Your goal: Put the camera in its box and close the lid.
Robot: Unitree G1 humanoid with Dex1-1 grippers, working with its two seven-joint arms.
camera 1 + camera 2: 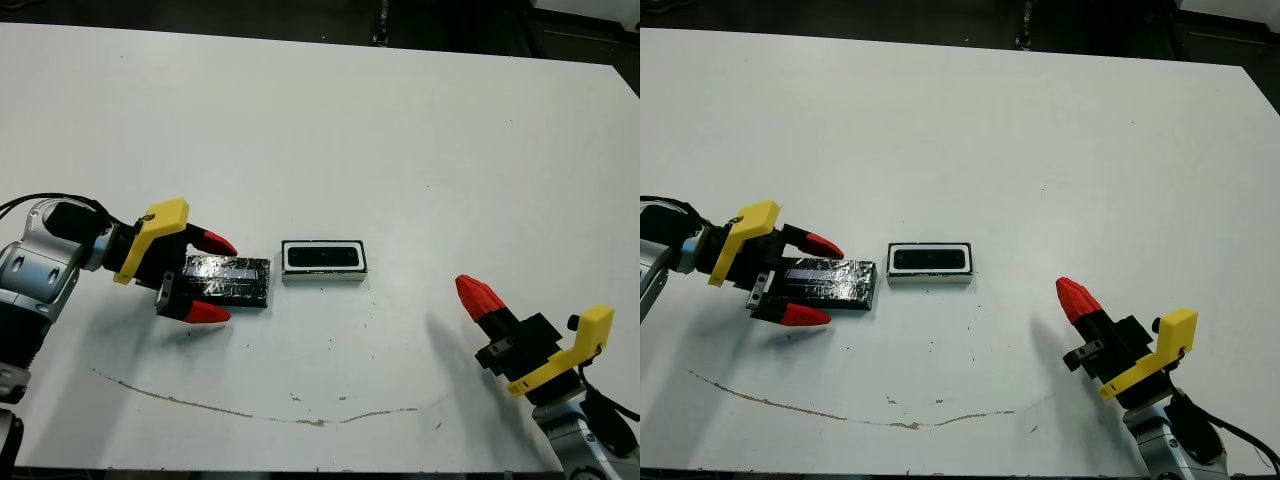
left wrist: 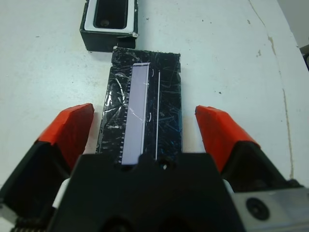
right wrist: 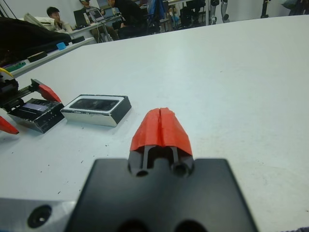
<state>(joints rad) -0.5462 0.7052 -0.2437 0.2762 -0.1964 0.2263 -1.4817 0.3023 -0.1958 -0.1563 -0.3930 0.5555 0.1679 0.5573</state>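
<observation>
The camera [image 1: 322,257] is seen lying inside the box [image 1: 323,277], and the lid [image 1: 229,279] is laid flat on the white surface [image 1: 400,140] just beside the box, end to end with it along one shared long axis. The left tool [image 1: 212,278] is held wide open astride the lid's end away from the box, its red fingertips [image 2: 218,130] flanking the long edges without gripping. The right tool [image 1: 478,299], fingers pressed together and empty, is parked well apart. The lid is judged nearer the left arm.
</observation>
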